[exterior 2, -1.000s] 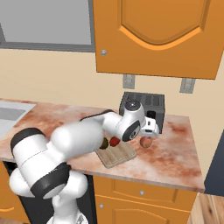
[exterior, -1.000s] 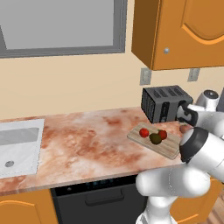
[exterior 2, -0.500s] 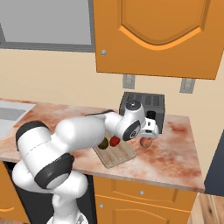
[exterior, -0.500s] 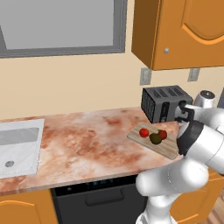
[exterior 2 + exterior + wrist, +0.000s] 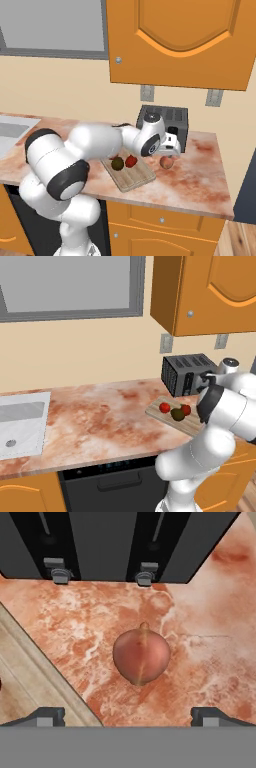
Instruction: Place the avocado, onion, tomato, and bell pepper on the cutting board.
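3 vegetables already sit on the cutting board [image 5: 131, 176] beside the pincer [image 5: 127, 716], which hangs released directly above the onion [image 5: 141, 656] on the surface [image 5: 200, 662], so descending and clenching likely comes next.

Marble counter [image 5: 100, 416] carries cutting board [image 5: 131, 176], onion [image 5: 141, 656], toaster [image 5: 163, 127].

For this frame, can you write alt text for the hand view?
A pinkish-brown onion sits on the marbled counter, centered between the open gripper fingertips below it. The black toaster stands behind it, and a corner of the cutting board shows at left.
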